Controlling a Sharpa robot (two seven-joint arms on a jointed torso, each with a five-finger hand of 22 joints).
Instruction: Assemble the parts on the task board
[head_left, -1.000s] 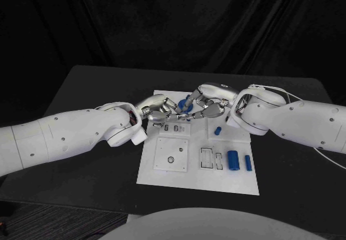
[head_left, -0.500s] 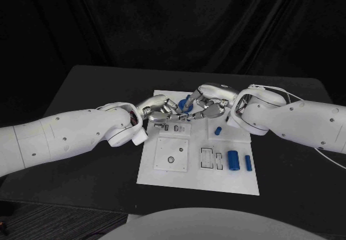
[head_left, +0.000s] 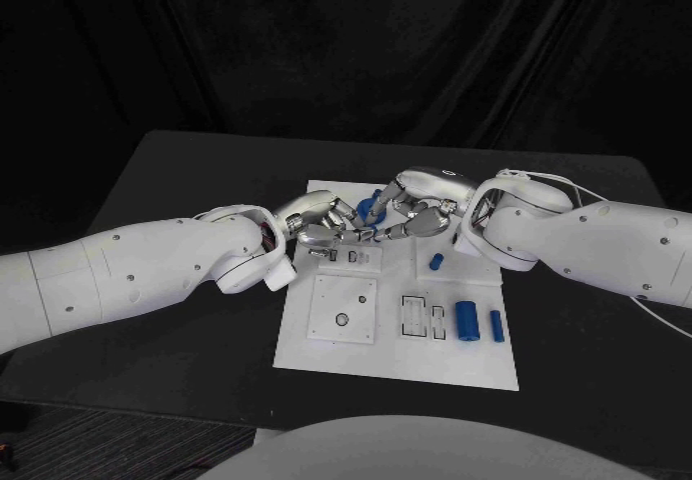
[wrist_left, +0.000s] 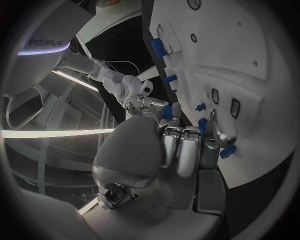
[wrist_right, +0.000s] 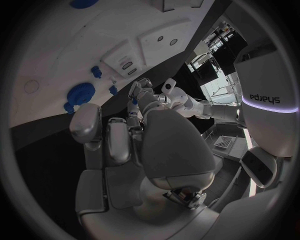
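Parts lie and stand on the white task board (head_left: 397, 345), which sits in the middle of the black table (head_left: 173, 180). Near the board's right edge a large blue cylinder (head_left: 466, 317) lies beside a slimmer blue pin (head_left: 496, 325), and a small blue peg (head_left: 436, 261) lies further up the board from them. Both hands meet over the board's far end. The left hand (head_left: 320, 222) has its fingers curled together just above a raised block with two slots (head_left: 346, 256); whether they clamp anything I cannot tell. The right hand (head_left: 411, 205) faces it, fingertips almost touching the left hand's, with a blue part (head_left: 368, 209) between the two hands; which hand holds it, if either, is unclear. In the left wrist view, small blue pegs (wrist_left: 200, 107) stand on the board beside the fingertips (wrist_left: 220, 131).
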